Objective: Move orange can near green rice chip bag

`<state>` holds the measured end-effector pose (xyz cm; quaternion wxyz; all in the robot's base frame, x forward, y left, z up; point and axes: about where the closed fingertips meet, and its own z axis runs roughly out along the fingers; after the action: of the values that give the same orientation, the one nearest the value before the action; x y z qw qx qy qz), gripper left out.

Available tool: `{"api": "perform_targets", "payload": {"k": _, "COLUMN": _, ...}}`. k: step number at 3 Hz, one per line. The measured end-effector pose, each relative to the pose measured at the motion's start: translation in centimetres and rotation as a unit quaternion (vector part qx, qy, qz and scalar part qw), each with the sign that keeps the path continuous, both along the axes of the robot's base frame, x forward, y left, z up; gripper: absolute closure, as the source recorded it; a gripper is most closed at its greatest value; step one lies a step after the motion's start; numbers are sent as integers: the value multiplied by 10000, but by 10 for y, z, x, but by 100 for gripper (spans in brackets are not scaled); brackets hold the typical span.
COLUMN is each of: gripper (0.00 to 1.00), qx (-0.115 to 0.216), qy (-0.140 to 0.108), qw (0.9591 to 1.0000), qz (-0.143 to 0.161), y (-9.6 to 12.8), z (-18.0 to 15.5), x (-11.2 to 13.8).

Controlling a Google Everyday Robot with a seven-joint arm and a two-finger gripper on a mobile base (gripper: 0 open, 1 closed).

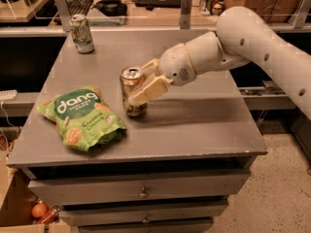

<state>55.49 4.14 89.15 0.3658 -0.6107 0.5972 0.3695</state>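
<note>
The orange can [131, 84], slim with a silver top, stands upright on the grey table [194, 125] just right of the green rice chip bag [82, 118]. The bag lies flat near the table's front left, with white "dang" lettering. My gripper [143, 84] reaches in from the right on a white arm and is opening around the orange can, one cream finger [149, 91] across its front and the other behind it. The can's base is at or just above the tabletop; I cannot tell which.
A white-and-green can [81, 33] stands at the table's far left corner. Drawers [141, 193] sit under the tabletop. A desk with a keyboard [80, 3] lies behind. The table's right half holds only my arm's shadow.
</note>
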Motion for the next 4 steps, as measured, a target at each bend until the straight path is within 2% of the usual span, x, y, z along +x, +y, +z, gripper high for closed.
{"api": "perform_targets", "payload": {"k": 2, "gripper": 13, "qx": 104, "qy": 9, "qw": 9994, "qz": 328, "y": 19, "z": -4, "x": -24}}
{"api": "perform_targets", "payload": {"k": 3, "gripper": 0, "qx": 104, "qy": 15, "qw": 9993, "qz": 368, "y": 19, "z": -4, "x": -28}}
{"api": "perform_targets", "payload": {"k": 4, "gripper": 0, "qx": 44, "qy": -126, "qw": 9997, "qz": 197, "y": 2, "z": 6, "x": -20}}
